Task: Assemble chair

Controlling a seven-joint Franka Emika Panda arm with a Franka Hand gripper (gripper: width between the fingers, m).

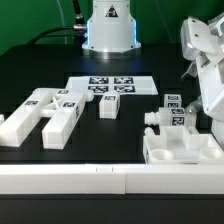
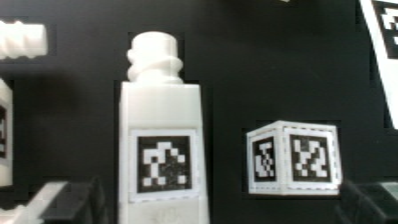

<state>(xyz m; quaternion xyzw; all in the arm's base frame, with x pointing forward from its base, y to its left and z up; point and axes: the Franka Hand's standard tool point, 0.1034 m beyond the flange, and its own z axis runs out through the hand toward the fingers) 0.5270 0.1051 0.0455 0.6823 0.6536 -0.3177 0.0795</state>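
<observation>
several white chair pieces point(image 1: 108, 105) lie on the black table point(image 1: 120, 140); long bars point(image 1: 45, 112) at the exterior view's left, seat block point(image 1: 180, 150) and pegged bar point(image 2: 160, 140) at its right; the tool point(image 1: 200, 95) hangs over these, wide open, empty; probably light, stiff, slick plastic; grip the bar's flat sides.

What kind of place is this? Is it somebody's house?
Probably not a house; more likely a robot lab. A robot arm stands on a black table, and the white chair pieces and the marker board carry black-and-white square tags.
</observation>
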